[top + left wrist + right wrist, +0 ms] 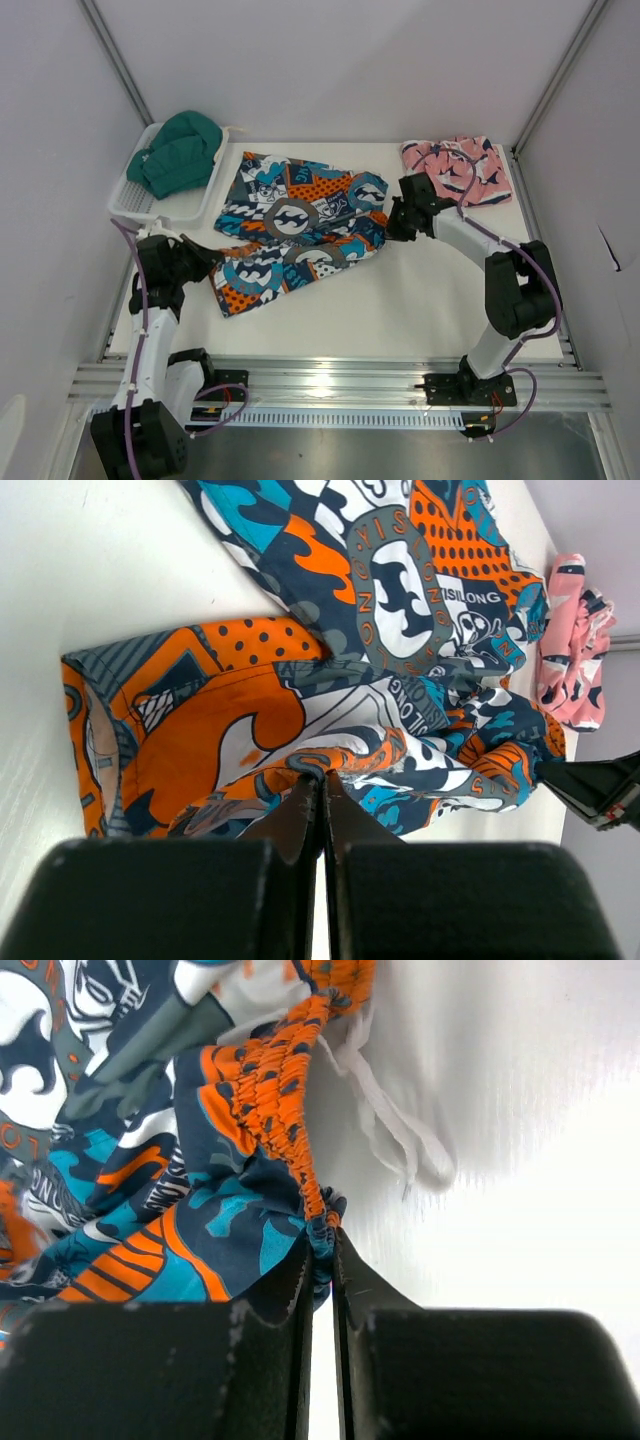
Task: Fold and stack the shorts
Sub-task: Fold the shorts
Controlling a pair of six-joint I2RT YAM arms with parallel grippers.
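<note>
The patchwork shorts (295, 225) in teal, orange and navy lie spread across the middle of the white table. My left gripper (207, 268) is shut on a fold of their hem (322, 765) at the left end. At the right end my right gripper (392, 222) is shut on the gathered orange waistband (325, 1228), and a white drawstring (395, 1130) trails beside it. The pink shark-print shorts (460, 168) lie folded at the back right, also visible in the left wrist view as pink shorts (572, 645).
A white basket (135, 195) at the back left holds green garments (180, 150). Metal rails (330, 385) run along the near table edge. Grey walls close in on both sides.
</note>
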